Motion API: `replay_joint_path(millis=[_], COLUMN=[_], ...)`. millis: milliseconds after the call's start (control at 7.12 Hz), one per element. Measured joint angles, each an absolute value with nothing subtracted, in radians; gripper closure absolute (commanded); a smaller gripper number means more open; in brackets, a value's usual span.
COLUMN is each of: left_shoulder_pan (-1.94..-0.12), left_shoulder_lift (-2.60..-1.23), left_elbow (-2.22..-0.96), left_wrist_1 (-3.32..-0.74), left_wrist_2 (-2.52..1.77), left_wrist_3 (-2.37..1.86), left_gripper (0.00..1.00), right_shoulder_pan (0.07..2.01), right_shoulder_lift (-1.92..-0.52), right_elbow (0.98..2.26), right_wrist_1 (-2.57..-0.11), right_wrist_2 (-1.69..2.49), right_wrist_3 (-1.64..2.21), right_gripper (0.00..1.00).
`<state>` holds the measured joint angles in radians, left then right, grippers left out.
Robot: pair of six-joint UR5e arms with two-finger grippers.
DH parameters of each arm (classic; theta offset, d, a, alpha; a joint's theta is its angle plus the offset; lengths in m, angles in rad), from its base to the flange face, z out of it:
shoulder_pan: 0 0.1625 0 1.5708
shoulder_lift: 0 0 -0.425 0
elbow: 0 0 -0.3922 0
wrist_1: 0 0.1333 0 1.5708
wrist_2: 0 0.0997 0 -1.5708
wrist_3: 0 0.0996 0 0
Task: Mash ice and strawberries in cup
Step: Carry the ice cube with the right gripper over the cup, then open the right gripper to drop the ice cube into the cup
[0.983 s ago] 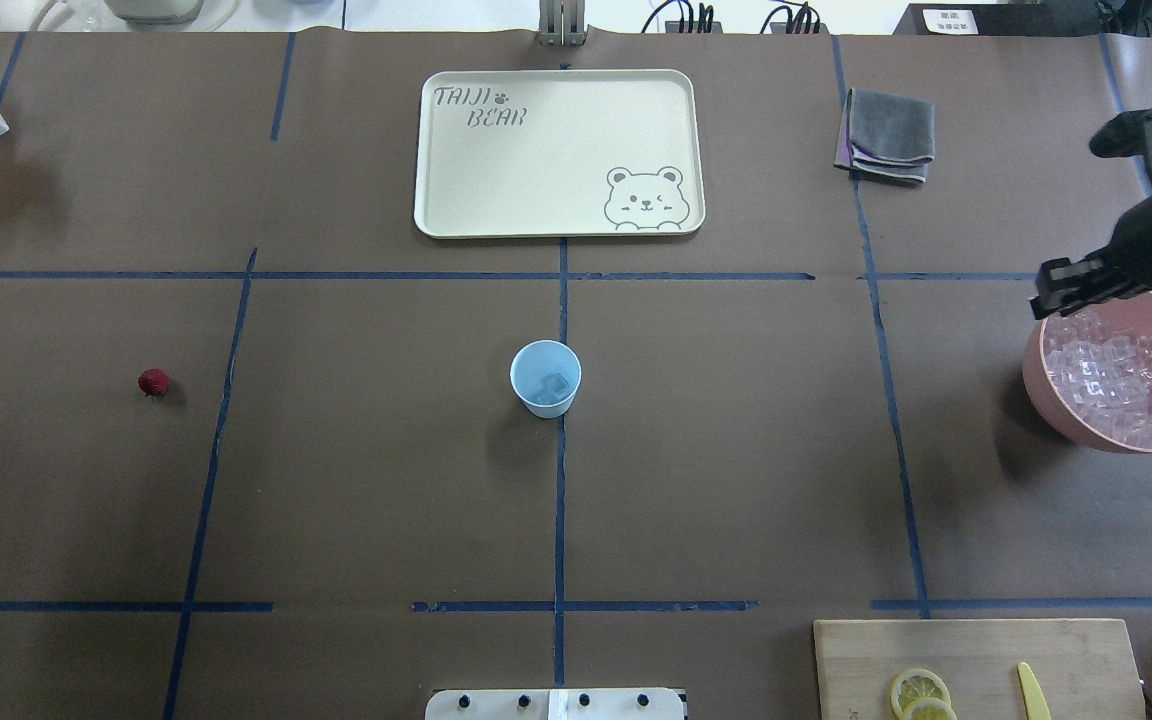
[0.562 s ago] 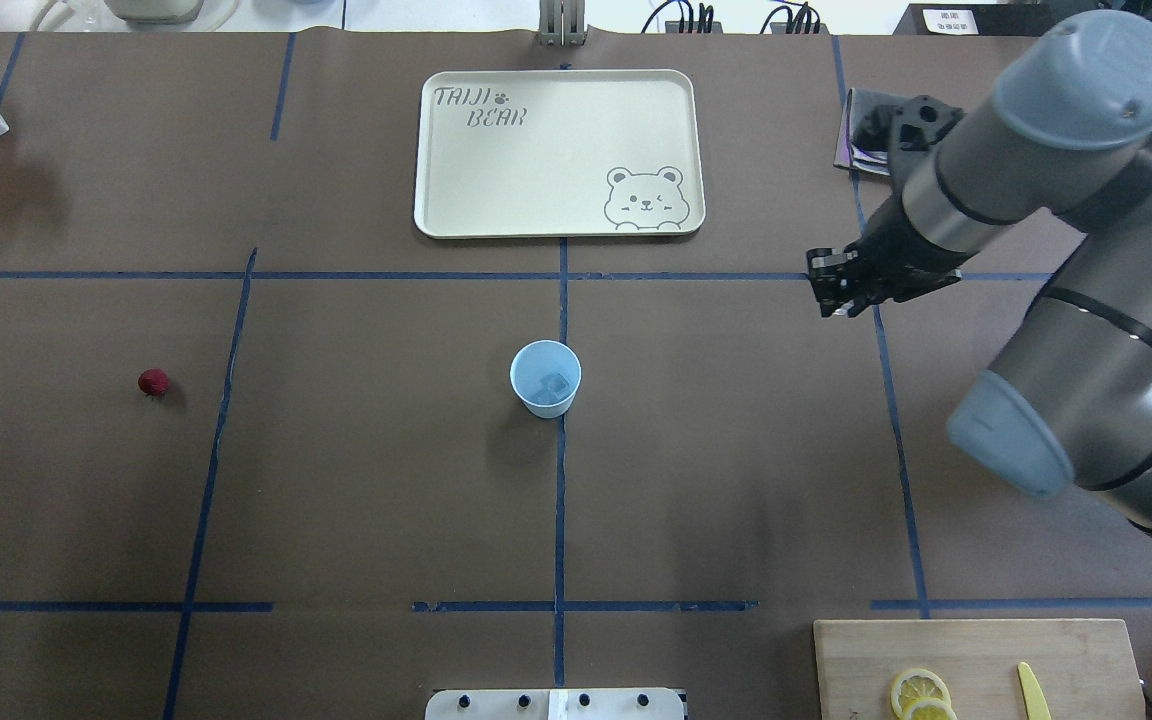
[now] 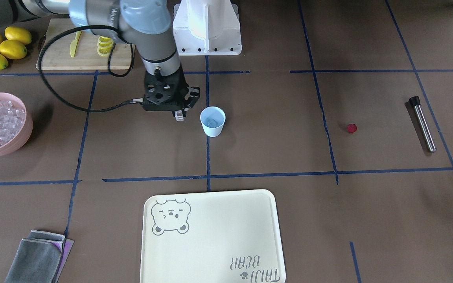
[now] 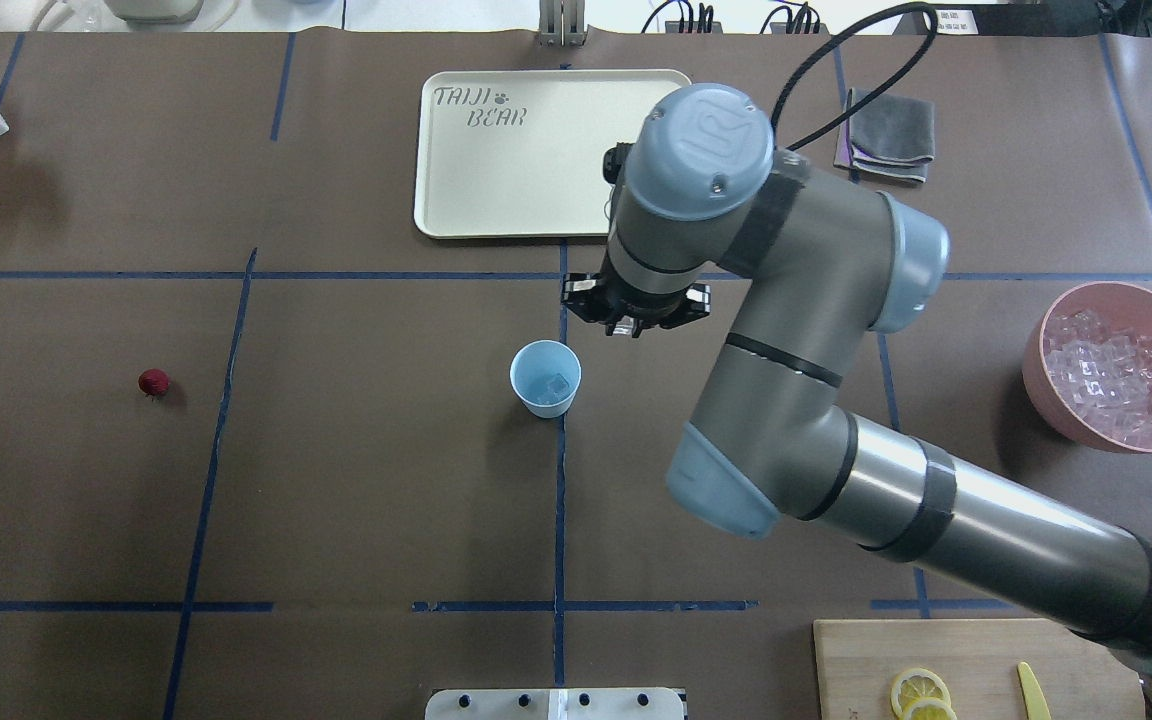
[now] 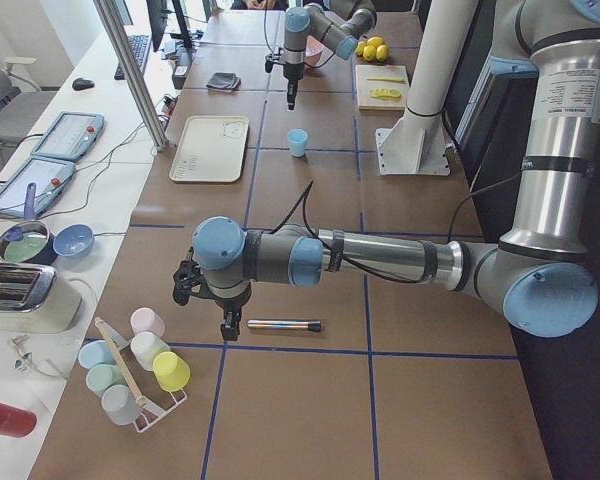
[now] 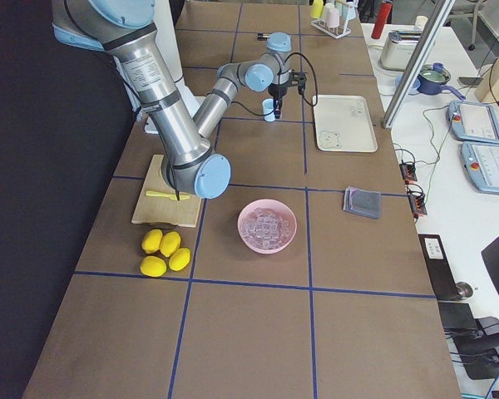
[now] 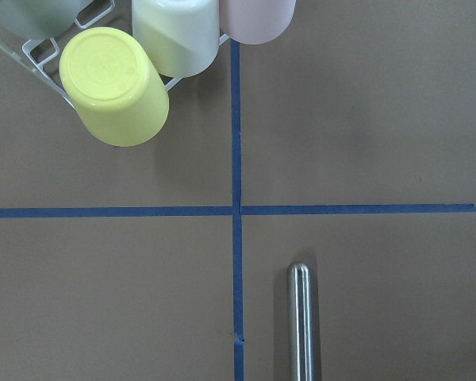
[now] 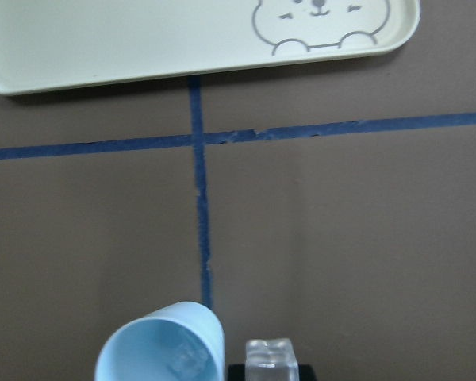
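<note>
The pale blue cup (image 4: 545, 378) stands upright at the table's middle with one ice cube (image 4: 557, 385) inside; it also shows in the front view (image 3: 212, 121) and the right wrist view (image 8: 163, 345). My right gripper (image 4: 633, 326) hovers just beside the cup, toward the tray, shut on a clear ice cube (image 8: 270, 355) that also shows in the front view (image 3: 179, 116). The small red strawberry (image 4: 153, 381) lies far left on the table. My left gripper (image 5: 230, 325) shows only in the left side view, over a metal muddler (image 5: 283, 325); I cannot tell whether it is open.
A pink bowl (image 4: 1036, 375) of ice cubes (image 4: 1116, 375) sits at the right. A cream bear tray (image 4: 456, 215) lies behind the cup, with a grey cloth (image 4: 891, 130) to its right. A cutting board (image 4: 976, 650) with lemon slices is front right. Cups on a rack (image 7: 115, 87) stand beside the muddler (image 7: 303, 317).
My right arm has swung left from over the pink bowl, across the table, to just beside the cup. The cup and the strawberry have not moved.
</note>
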<state>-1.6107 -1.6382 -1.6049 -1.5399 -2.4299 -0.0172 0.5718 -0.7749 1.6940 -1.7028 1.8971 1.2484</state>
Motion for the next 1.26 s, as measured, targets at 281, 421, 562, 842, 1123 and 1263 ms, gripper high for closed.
replay_joint_path(millis=[281,421,562,842,1123,1263], left_shoulder_pan=[-1.611,-1.611,-1.611,-1.611,-1.61,-1.609], left_shoulder_lift=[-1.636,-1.635,-1.634,-1.634,-1.634,-1.634], left_elbow=[-1.601,-1.6,-1.6,-1.6,-1.6,-1.6], left_wrist_1=[-1.54,-1.54,-1.54,-1.54,-1.54,-1.539], left_wrist_2=[-2.43,-2.43,-2.43,-2.43,-2.43,-2.43], left_wrist_3=[-0.016,-0.015,-0.015,-0.015,-0.016,-0.017], left_gripper=[0.0,0.0,0.0,0.0,0.0,0.0], right_shoulder_pan=[0.514,0.499,0.488,0.476,0.475,0.475], right_shoulder_lift=[-0.717,-0.705,-0.692,-0.674,-0.672,-0.672], right_elbow=[1.636,1.625,1.612,1.594,1.588,1.587], right_wrist_1=[-1.701,-1.701,-1.701,-1.701,-1.699,-1.698], right_wrist_2=[1.845,1.835,1.828,1.815,1.809,1.808], right_wrist_3=[1.275,1.278,1.279,1.279,1.278,1.278], right_gripper=[0.99,0.97,0.96,0.67,0.4,0.35])
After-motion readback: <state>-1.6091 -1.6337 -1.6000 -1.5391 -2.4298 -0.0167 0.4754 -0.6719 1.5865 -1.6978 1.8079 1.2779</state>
